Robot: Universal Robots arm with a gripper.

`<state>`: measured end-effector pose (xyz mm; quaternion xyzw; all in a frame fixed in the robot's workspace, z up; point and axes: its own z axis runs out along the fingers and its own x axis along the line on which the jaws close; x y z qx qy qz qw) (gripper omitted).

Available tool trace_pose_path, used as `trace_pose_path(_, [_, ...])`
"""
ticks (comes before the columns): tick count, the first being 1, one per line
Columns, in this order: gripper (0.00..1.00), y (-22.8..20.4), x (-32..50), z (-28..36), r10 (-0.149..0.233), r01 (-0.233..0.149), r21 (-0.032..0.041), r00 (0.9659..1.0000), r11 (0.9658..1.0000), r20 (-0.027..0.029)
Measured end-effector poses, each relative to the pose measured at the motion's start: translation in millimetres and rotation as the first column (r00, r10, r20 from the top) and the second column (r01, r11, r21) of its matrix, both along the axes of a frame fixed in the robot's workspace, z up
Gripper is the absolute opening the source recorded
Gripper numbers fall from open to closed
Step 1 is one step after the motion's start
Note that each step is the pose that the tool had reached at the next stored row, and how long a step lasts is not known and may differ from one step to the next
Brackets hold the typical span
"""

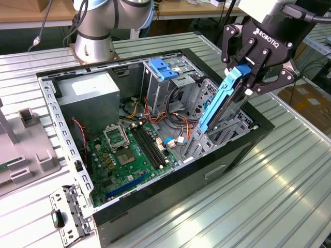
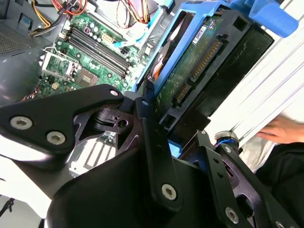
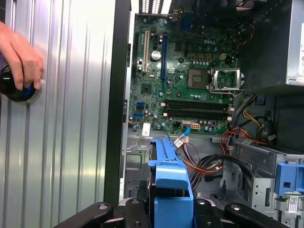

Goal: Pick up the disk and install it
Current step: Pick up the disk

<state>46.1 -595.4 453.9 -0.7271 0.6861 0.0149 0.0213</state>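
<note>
The hand (image 1: 252, 81) is closed on the upper end of the disk (image 1: 220, 101), its black fingers pressed against the two flat sides, so the gap between them is no wider than the disk is thick. The disk hangs tilted below the hand, blue side rail facing the exterior view. Its lower end reaches down into the open computer case (image 1: 232, 150), in among the metal bay frame just inside the case wall. Whether that end rests on the frame cannot be told.

In the second wrist view the disk's green circuit board (image 2: 199, 61) faces the camera, just past the hand's fingers. In the first wrist view its blue rail (image 3: 171, 180) stands out straight ahead of the hand.

Beyond and below the hand lie the motherboard (image 1: 121, 155) and, further off, the grey power supply (image 1: 88, 98). A blue latch (image 1: 163, 67) sits on the drive cage. The case stands on the ribbed metal tabletop (image 1: 258, 206). A person's fingers (image 3: 23, 61) hold a black and blue round object on the tabletop beside the case, well apart from the hand.
</note>
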Motion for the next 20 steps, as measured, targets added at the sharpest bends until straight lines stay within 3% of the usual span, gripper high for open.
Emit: trace_pose_path(20, [0.36, -4.1, 27.3, 0.0, 0.0, 0.0, 0.0, 1.0, 1.0, -0.0001])
